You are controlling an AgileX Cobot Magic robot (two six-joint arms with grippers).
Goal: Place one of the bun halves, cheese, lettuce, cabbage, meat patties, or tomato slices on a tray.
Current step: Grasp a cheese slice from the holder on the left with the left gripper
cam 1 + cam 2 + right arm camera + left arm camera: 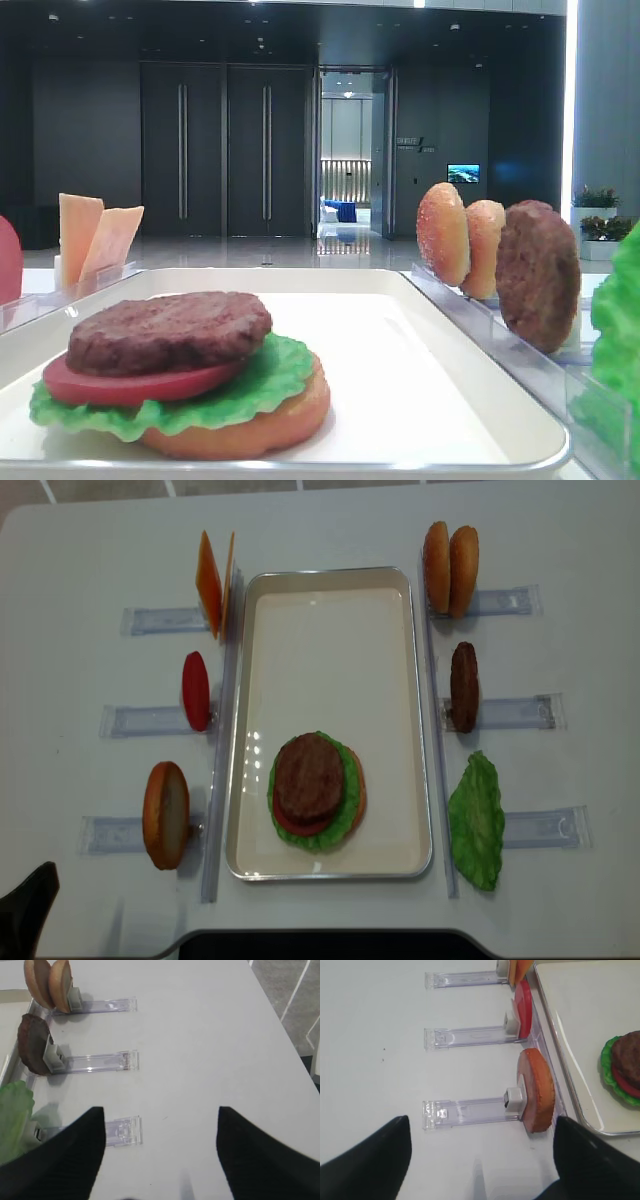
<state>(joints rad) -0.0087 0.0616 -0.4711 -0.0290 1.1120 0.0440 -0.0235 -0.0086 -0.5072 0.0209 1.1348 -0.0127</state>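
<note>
Four layers already sit stacked on the tray [420, 720]; both tools hang released and empty; guide your left tool [480, 1160] toward the cheese [208, 583] standing upright beside the tray's far-left corner; pinch its thin edge squarely.

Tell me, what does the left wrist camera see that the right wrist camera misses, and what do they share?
Only the left wrist view shows the flat red tomato slice and the round orange bun half standing in clear holders, the white rimmed tray, and the stacked burger's dark patty.

Only the right wrist view shows two golden bun halves, an upright brown meat patty and the ruffled green lettuce leaf.

Both show the white table, clear plastic holder strips and an open black gripper: left gripper, right gripper.
</note>
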